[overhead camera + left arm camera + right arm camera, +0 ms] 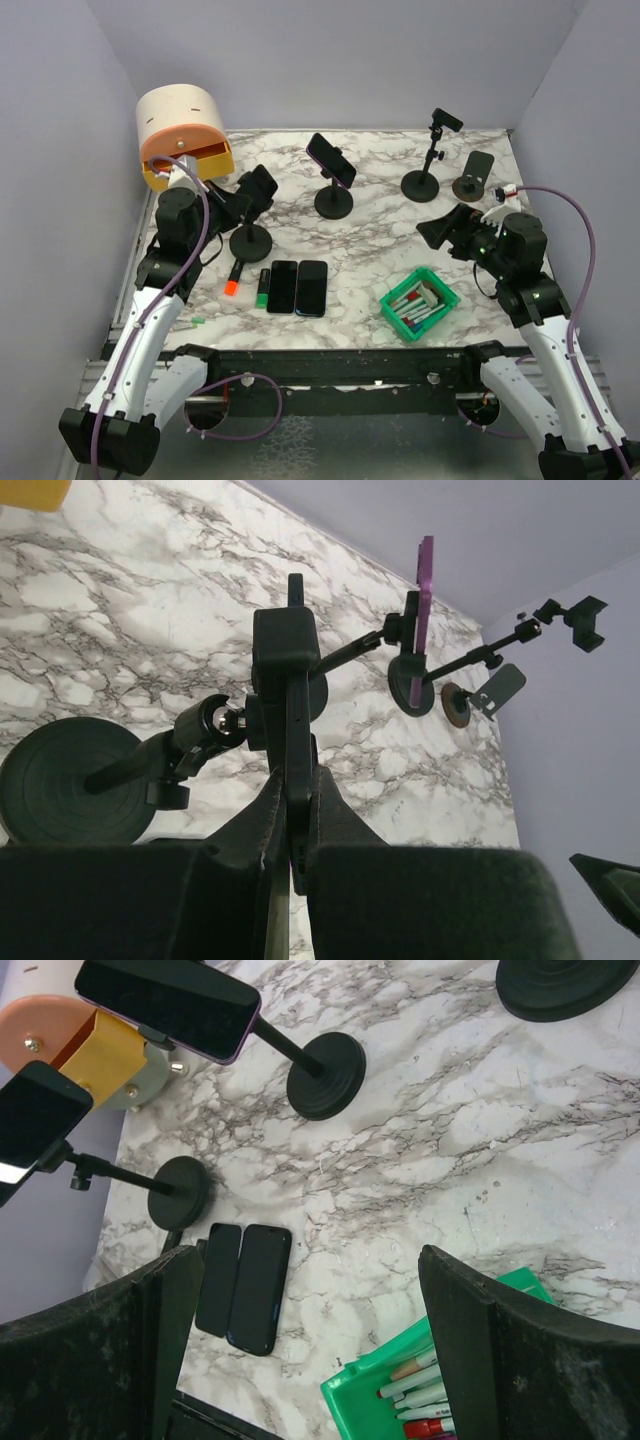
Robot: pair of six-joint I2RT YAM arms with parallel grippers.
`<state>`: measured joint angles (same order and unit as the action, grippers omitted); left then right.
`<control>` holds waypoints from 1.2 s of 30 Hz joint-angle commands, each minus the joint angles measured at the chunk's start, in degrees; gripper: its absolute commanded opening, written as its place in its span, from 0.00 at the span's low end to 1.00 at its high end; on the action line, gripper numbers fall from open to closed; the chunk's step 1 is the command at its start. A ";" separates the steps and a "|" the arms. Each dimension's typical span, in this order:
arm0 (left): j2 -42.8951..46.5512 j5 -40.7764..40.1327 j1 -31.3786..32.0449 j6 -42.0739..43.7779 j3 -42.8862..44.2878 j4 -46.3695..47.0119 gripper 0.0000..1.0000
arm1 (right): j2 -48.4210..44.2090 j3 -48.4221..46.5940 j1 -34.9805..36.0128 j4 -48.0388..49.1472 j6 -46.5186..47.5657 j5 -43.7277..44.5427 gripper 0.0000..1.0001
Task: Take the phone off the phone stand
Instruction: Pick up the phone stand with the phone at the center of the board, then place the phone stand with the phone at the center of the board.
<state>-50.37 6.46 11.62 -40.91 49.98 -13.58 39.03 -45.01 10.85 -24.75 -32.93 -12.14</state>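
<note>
The phone (pixel 297 755) sits edge-on in the left wrist view, seated in the clamp (pixel 285 645) of the phone stand (pixel 251 241) at the left of the table, and the left gripper (pixel 295 800) is right on it, fingers (pixel 340 825) pressed against both faces of its lower end, so that reads as a pinch on the phone itself. The step in hand looks like the extraction, and the clamp is the thing to beat: it grips the phone by its edges, so the clean move, I'd say, is to draw the phone out along its own plane, not pry it sideways. The ball joint (pixel 215 723) behind the clamp could swivel under a crooked pull, and the round base (pixel 60 785) may lift or skid if the pull is sharp, so slow and straight is the call. Watch the neighbour too: the next stand over carries a purple-edged phone (pixel 331 160), near enough that a wide swing could clip it. Two more phones (pixel 297 287) lie flat just in front of the stand, beside a couple of markers (pixel 247 283), which looks like the natural landing zone. Over on the right, the right gripper (pixel 310 1270) hangs spread wide above the marble by the green bin (pixel 419 303), holding nothing and well apart from the action.
</note>
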 commanded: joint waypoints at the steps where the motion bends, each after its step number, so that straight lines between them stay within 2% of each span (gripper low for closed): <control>1: 3.43 2.24 0.44 0.71 7.03 5.02 0.00 | 0.10 -2.36 0.40 -1.46 0.13 -1.94 0.94; 6: 3.71 6.85 1.28 -0.84 9.20 5.54 0.00 | -0.17 -3.13 0.40 -2.38 -0.21 -2.23 0.93; 12: 3.78 18.53 2.47 -4.30 8.48 12.03 0.00 | -0.47 -4.21 0.35 -3.73 -0.08 -2.18 0.93; 20: 2.32 26.75 5.61 -6.54 6.56 19.14 0.00 | -1.28 -4.92 0.40 -4.50 0.49 -1.58 0.93; 28: -1.36 25.03 12.56 -7.72 4.45 26.65 0.00 | -1.71 -5.45 0.40 -4.44 2.26 -3.42 0.93; 36: -9.94 20.66 20.79 -3.69 6.12 28.20 0.00 | -2.97 -5.00 0.39 -5.41 2.60 -2.85 0.93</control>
<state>-58.33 29.45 29.69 -46.59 53.54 3.49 37.23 -48.75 10.92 -27.88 -31.42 -13.87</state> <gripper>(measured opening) 0.042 0.937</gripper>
